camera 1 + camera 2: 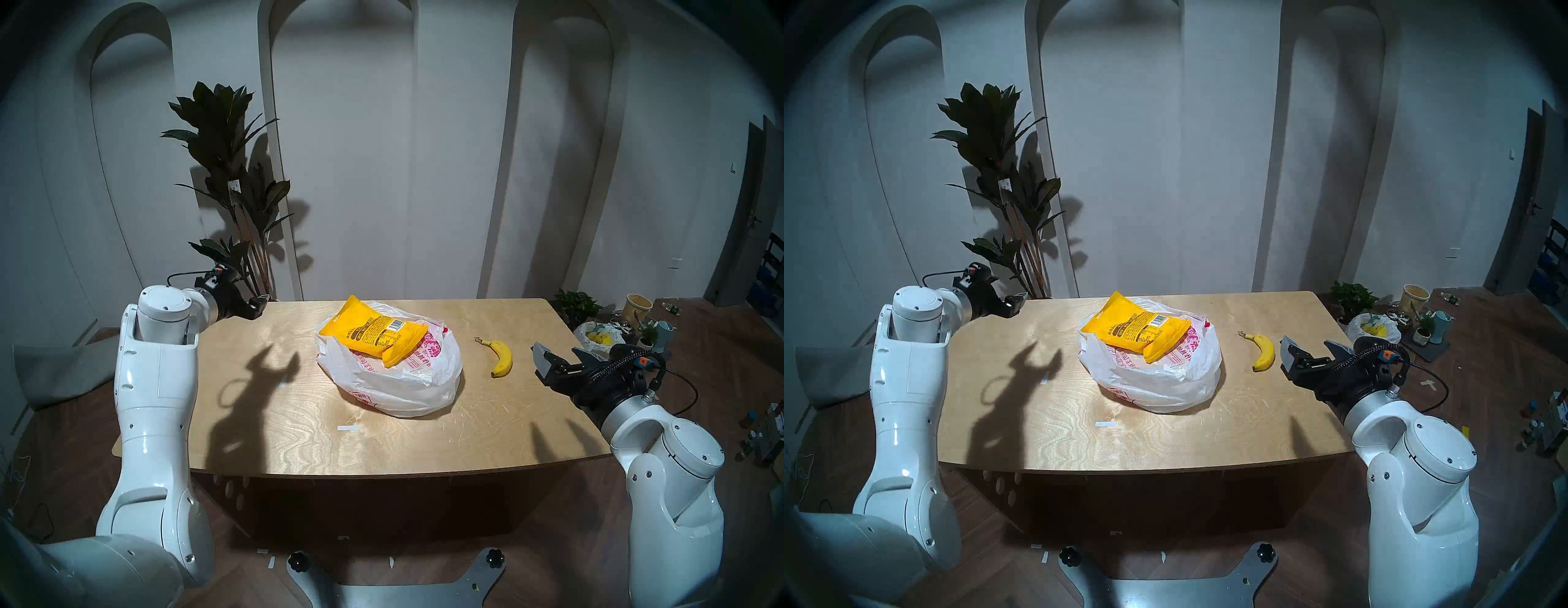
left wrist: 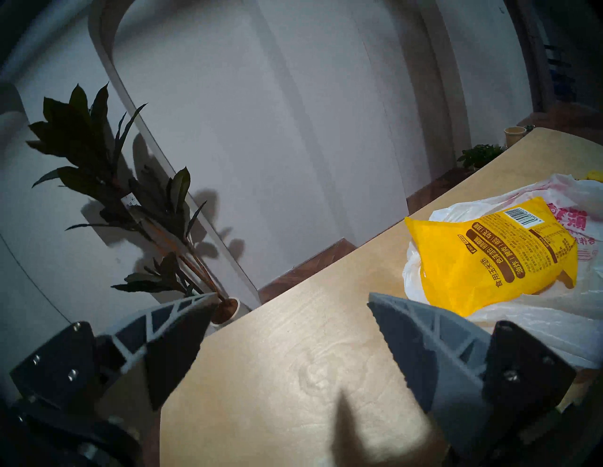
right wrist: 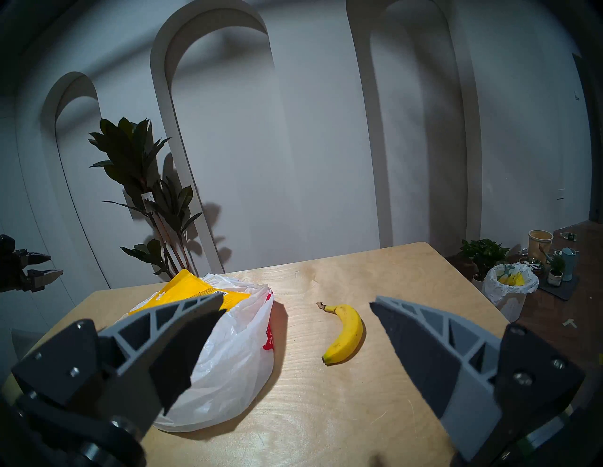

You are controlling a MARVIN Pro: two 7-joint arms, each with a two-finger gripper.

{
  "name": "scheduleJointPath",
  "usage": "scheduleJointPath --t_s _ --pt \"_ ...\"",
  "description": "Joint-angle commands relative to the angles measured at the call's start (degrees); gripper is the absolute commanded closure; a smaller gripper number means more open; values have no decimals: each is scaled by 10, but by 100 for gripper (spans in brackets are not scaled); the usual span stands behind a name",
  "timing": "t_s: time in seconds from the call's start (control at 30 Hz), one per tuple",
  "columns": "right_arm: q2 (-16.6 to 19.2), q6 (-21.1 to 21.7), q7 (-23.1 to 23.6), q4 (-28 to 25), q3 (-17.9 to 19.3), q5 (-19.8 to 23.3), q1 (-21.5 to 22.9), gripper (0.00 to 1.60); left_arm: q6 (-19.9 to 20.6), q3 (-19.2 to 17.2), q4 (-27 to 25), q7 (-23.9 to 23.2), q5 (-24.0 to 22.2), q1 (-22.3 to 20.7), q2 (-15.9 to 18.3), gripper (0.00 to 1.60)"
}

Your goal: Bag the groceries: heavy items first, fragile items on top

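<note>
**Desk:** White arched wall panels stand behind a pale wooden table (image 1: 297,424). What are the grippers doing?

**Photographer:** Neither holds anything. The right gripper (image 3: 295,305) hangs over the table's right edge with its jaws spread wide, touching nothing; the banana (image 3: 345,332) lies on the wood just beyond its fingertips. The left gripper (image 2: 290,298) hovers at the far left corner, jaws likewise parted and empty, well apart from the goods.

**Desk:** Count the items.

**Photographer:** One yellow pouch (image 1: 373,335), one banana, one printed bag (image 1: 399,382). The pouch, with brown print and a barcode, lies tilted across the mouth of the white bag with red-pink lettering, resting on crumpled plastic near the middle of the table; part of it sticks out past the far rim. How deep it sits I cannot tell. The banana lies to the right of the bag, apart from it, stem pointing away from the robot.

**Desk:** Anything around?

**Photographer:** A tall dark-leaved plant (image 1: 229,178) stands behind the left corner. On the floor to the right are a small white bag (image 3: 509,283) showing yellow, a few pots (image 1: 1416,301) and a low green plant (image 1: 1352,297). A short strip of white tape (image 1: 348,427) lies on the near tabletop. Between the right gripper and the banana is only bare wood.
</note>
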Motion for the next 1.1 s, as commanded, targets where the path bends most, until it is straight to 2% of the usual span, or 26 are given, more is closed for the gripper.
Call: scheduleJointPath --t_s 0.0,0.33,0.4,0.43,0.47,0.5,0.8,1.07 --pt "1 -2 1 -12 0 0 2 0 -18 -31 -71 13 -29 49 -32 0" --pt "0 3 1 -5 -4 4 10 0 -50 -60 -141 41 -55 103 -75 0" --pt "-1 4 -7 1 -4 2 26 0 -55 -64 -151 46 -58 111 -81 0" --pt "-1 4 -10 4 -4 2 35 0 -54 -66 -175 51 -57 125 -89 0" --pt "-1 3 -13 6 -2 2 48 0 -61 -67 -165 53 -60 121 -89 0" --pt "0 3 -15 9 -1 3 58 0 -59 -68 -178 55 -59 128 -93 0" --pt "37 -14 -50 11 3 7 110 0 -54 -74 -239 72 -60 169 -121 0" --pt "100 -19 -71 83 -16 -5 165 0 -48 -72 -261 80 -54 189 -131 0"
